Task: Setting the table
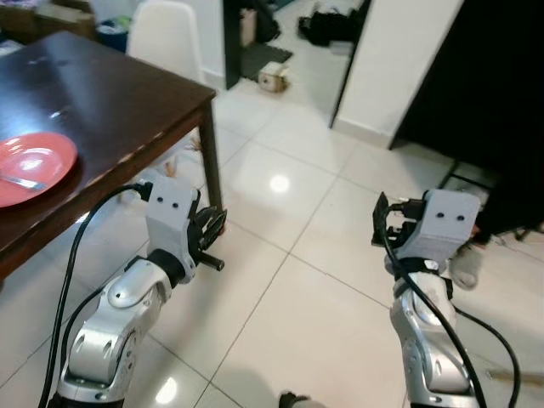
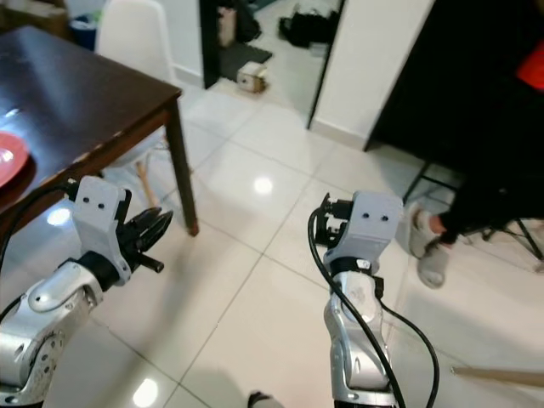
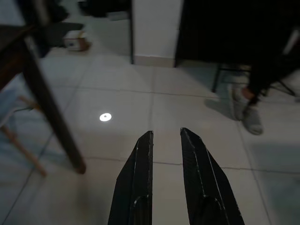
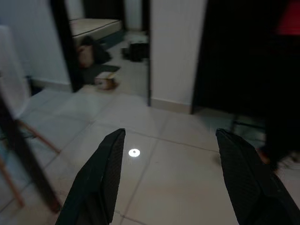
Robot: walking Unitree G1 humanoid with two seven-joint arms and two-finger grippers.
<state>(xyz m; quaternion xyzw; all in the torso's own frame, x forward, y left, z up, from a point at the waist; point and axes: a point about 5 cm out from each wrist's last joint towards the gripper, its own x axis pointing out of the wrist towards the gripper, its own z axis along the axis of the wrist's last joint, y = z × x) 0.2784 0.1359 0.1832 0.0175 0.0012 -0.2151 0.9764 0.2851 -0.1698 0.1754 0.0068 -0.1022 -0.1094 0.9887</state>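
Standing on white tile floor w/ dark table.

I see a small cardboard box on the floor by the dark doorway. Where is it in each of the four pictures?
Left eye view: cardboard box, top centre.
Right eye view: top, left of centre.
Left wrist view: upper left.
Right wrist view: left of centre.
Shared landmark: the white wall corner right of the box.

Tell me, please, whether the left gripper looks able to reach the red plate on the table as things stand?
Probably not yet. The left gripper is at about table-top height, out beside the table, pointing out over the floor, while the red plate lies on top. Nothing blocks it, but the arm must move over to the plate first.
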